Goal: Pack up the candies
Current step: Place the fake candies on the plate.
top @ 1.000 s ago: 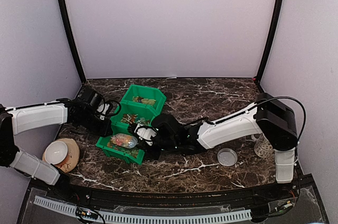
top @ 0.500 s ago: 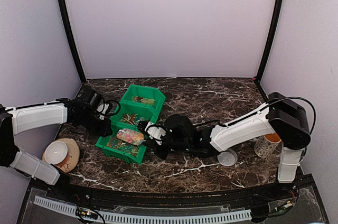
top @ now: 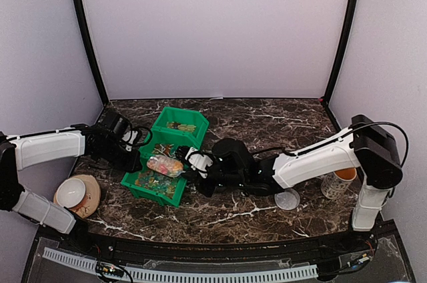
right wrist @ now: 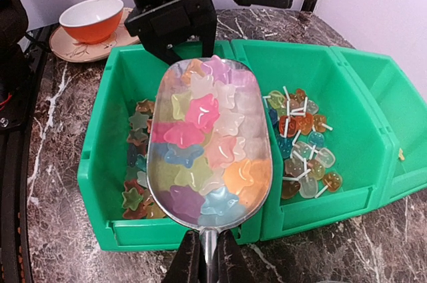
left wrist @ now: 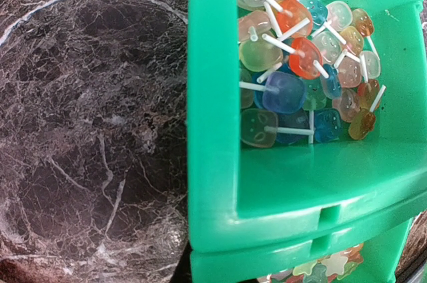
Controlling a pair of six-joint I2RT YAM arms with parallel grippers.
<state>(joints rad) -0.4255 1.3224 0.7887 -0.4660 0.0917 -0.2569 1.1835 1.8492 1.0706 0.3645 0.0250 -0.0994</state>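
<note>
Candies point(right wrist: 203, 139): translucent, glossy star shapes in pink, yellow, blue, orange and purple; heaped in the scoop, with more lying loose on the floor of the near bin below.
Scoop point(right wrist: 209, 229): shiny metal with a rounded tip and narrow neck; hanging above the near bin, tip close to the bin's far wall.
Right gripper point(right wrist: 208, 259): clenched on the scoop's handle, one finger on either side.
Near bin point(right wrist: 153, 233): smooth green moulded plastic, thick rim, open top.
Middle bin point(right wrist: 313, 211): same make, side by side with the near bin and touching it; holding lollipops point(left wrist: 293, 69), rounded squares on white sticks.
Far bin point(top: 175, 115): third in the row, against the middle one.
Left gripper point(top: 135, 141): closed, at the rim on the bins' left side, just beyond the scoop's tip; whether pinching the wall, cannot tell.
Table point(left wrist: 87, 116): dark marble with white veins, showing in front of the bins and to their right.
Edges: bowl point(right wrist: 91, 16) on saucer point(right wrist: 63, 46) near the left side; clear round lid point(top: 287, 198) and mug point(top: 335, 183) well apart on the right.
</note>
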